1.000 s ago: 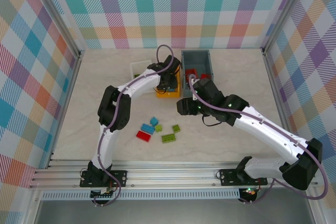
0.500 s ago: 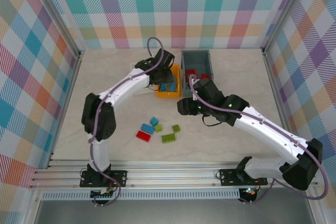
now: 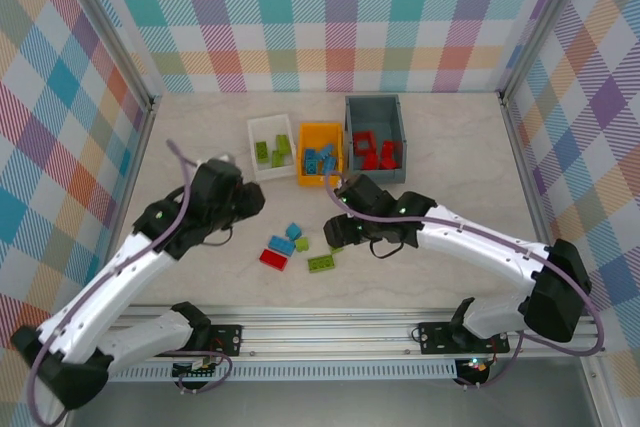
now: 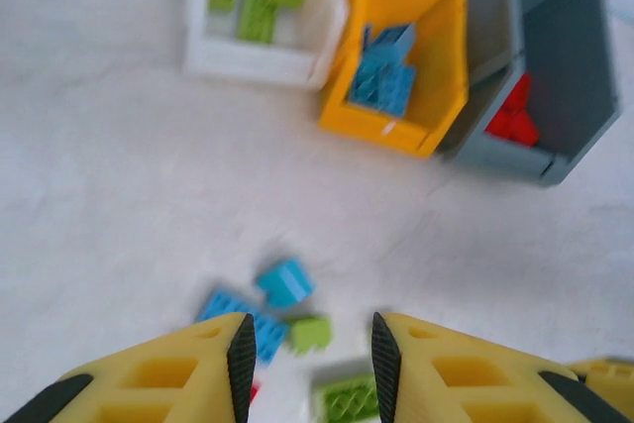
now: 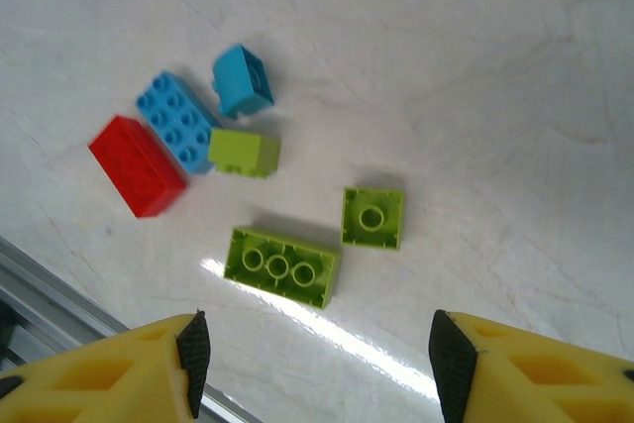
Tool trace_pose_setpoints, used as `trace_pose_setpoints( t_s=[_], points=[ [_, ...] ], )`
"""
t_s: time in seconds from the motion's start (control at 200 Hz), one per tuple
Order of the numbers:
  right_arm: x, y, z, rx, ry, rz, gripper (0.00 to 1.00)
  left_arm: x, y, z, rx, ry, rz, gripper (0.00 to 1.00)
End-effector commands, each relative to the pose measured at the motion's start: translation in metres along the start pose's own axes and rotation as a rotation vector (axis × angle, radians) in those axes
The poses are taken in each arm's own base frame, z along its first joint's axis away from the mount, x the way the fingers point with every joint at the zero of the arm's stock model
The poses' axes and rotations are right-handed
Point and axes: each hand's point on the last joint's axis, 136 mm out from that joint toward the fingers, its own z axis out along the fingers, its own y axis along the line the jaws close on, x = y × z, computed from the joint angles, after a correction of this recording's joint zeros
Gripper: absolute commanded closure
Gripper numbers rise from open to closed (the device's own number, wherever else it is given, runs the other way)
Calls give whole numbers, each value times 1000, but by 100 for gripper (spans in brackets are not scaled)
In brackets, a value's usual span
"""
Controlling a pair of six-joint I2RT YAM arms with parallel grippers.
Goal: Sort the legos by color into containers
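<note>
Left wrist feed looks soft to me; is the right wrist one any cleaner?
Left wrist: yes, blurred throughout, the orange bin smeared. Right wrist: sharp, tubes readable in the underside of the long green brick, with a glare streak on the table beside it.

Three containers (image 3: 318,183) in row at rear; loose legos (image 3: 281,245) clustered in front of them

The left wrist view is soft all over. In it the white bin (image 4: 260,62) and grey bin (image 4: 495,151) run off the top edge. The bottom edge cuts the long green brick (image 4: 347,405). A finger (image 4: 168,383) of the left gripper (image 4: 310,356) hides nearly all of the red brick (image 4: 255,393). Seen from overhead, the right arm (image 3: 345,227) largely covers the small square green brick (image 5: 372,217).
</note>
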Motion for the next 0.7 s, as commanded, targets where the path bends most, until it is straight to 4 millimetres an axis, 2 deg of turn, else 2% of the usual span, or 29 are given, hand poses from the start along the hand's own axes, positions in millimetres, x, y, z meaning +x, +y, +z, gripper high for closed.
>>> trace_pose_setpoints(
  t_s=[0.0,0.08,0.165,0.39,0.53,0.575,0.695],
  points=[
    [2,11,1,-9,-5,-16,36,39,32,-11,-36,93,-70,62],
    [5,21,9,8,15,-67,36,52,46,-17,-41,106,-105,62],
    [6,36,18,1,33,-119,35,54,59,-24,-72,83,-135,62],
    [12,97,50,-69,99,-354,32,25,92,-66,-134,-138,-223,62],
    [24,135,66,-128,156,-475,35,15,100,-84,-137,-202,-235,62],
    [31,141,73,-123,187,-494,36,14,102,-89,-139,-213,-238,62],
    [48,139,91,-100,266,-456,39,11,105,-97,-131,-235,-245,62]
  ],
)
